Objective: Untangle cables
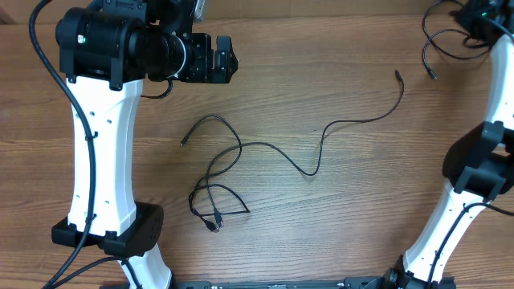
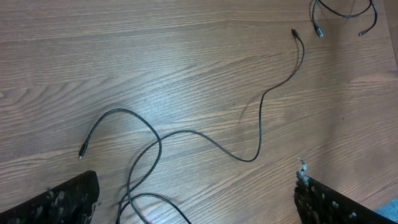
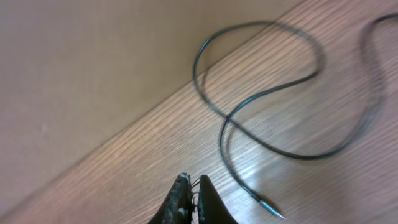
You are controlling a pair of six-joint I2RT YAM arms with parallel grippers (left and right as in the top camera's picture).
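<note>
Thin black cables (image 1: 241,146) lie on the wooden table. They are tangled in loose loops at the lower left (image 1: 210,199). One strand runs right to a plug (image 1: 397,74), and another end lies at the left (image 1: 183,143). In the left wrist view the strands (image 2: 205,138) lie ahead of my left gripper (image 2: 196,196), which is open, empty and above the loops. A separate cable (image 1: 438,44) lies at the far right corner. It shows curled in the right wrist view (image 3: 273,93), its plug (image 3: 270,211) beside my right gripper (image 3: 193,186), which is shut.
The left arm's white column and base (image 1: 100,160) stand at the table's left. The right arm (image 1: 474,177) rises along the right edge. The table's back edge (image 3: 155,106) runs right by the right gripper, with a brown wall behind.
</note>
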